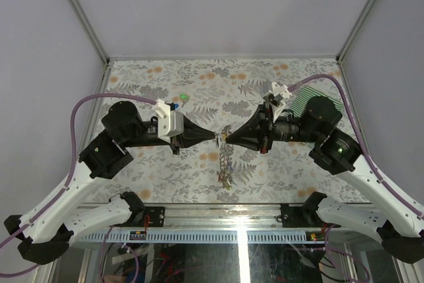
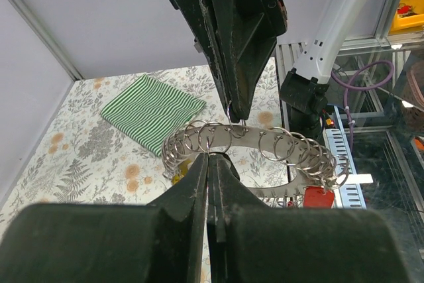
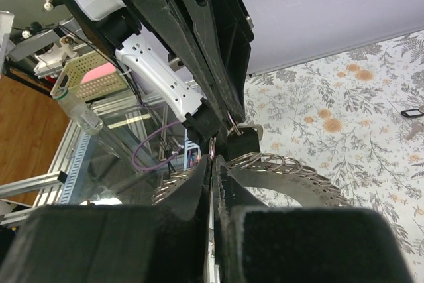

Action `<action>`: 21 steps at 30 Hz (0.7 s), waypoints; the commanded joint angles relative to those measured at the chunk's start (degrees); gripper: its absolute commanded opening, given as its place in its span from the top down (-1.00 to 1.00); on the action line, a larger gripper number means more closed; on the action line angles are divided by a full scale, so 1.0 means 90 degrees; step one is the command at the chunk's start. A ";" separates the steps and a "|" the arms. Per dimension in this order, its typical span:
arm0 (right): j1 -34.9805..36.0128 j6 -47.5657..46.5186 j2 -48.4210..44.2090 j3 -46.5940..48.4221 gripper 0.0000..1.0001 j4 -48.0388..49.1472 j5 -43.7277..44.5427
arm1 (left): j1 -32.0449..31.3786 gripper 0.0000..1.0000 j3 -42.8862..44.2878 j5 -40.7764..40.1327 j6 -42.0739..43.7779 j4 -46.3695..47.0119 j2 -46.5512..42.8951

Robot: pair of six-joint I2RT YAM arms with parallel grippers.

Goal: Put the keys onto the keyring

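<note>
The keyring (image 1: 225,162) hangs in mid-air between both grippers at the table's centre. It is a flat silver ring (image 2: 265,141) strung with many small split rings. A red key (image 2: 318,197) and a yellow key (image 2: 175,175) dangle from it. My left gripper (image 1: 216,136) is shut at the ring's edge, with a black key head (image 3: 244,142) hanging at its tips. My right gripper (image 1: 227,138) is shut on one small split ring (image 3: 212,146) of the keyring (image 3: 318,182).
A green striped cloth (image 1: 318,97) lies at the back right and also shows in the left wrist view (image 2: 151,112). A green key (image 1: 183,97) and a blue key (image 1: 175,105) lie behind the left wrist. A small dark key (image 3: 411,113) lies on the floral tabletop (image 1: 199,77).
</note>
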 commanded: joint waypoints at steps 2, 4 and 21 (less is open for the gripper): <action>0.0026 0.0441 0.0068 0.0285 1.00 0.0852 0.0000 | -0.0031 1.00 0.0040 0.0007 -0.0076 0.0383 0.0080; 0.0032 0.0499 0.0097 0.0274 1.00 0.0908 0.0001 | -0.0039 1.00 0.0050 0.0022 -0.0069 0.0385 0.0098; 0.0026 0.0603 0.0123 0.0215 1.00 0.0829 0.0476 | -0.0033 1.00 0.0076 0.0097 -0.0058 0.0395 0.0090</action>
